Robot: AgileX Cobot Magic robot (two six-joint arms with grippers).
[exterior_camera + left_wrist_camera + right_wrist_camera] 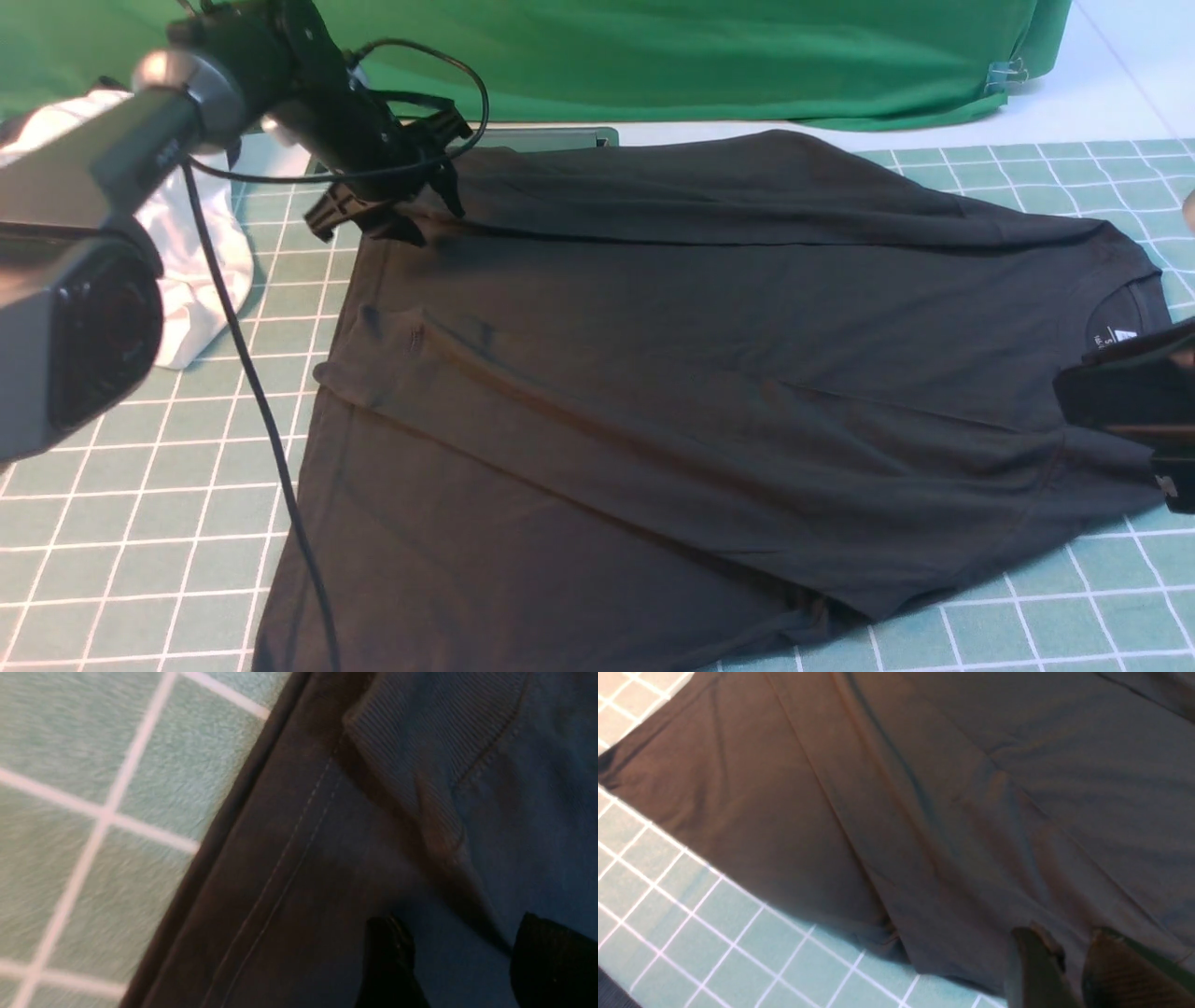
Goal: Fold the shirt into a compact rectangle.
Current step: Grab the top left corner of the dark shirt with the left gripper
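Front view shows us the shirt spread flat on the green grid mat, collar toward the right. We see the left gripper over its far left corner, jaws wide apart above the hem, gripping nothing. The right gripper hovers over the shoulder beside the collar, jaws narrow, holding nothing.

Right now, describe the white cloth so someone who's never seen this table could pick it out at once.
A green checked mat lies under a big black shirt. Off the shirt's left edge, partly behind the left arm, lies the white cloth. It is a crumpled, slightly shiny heap, and nothing else near it is white.
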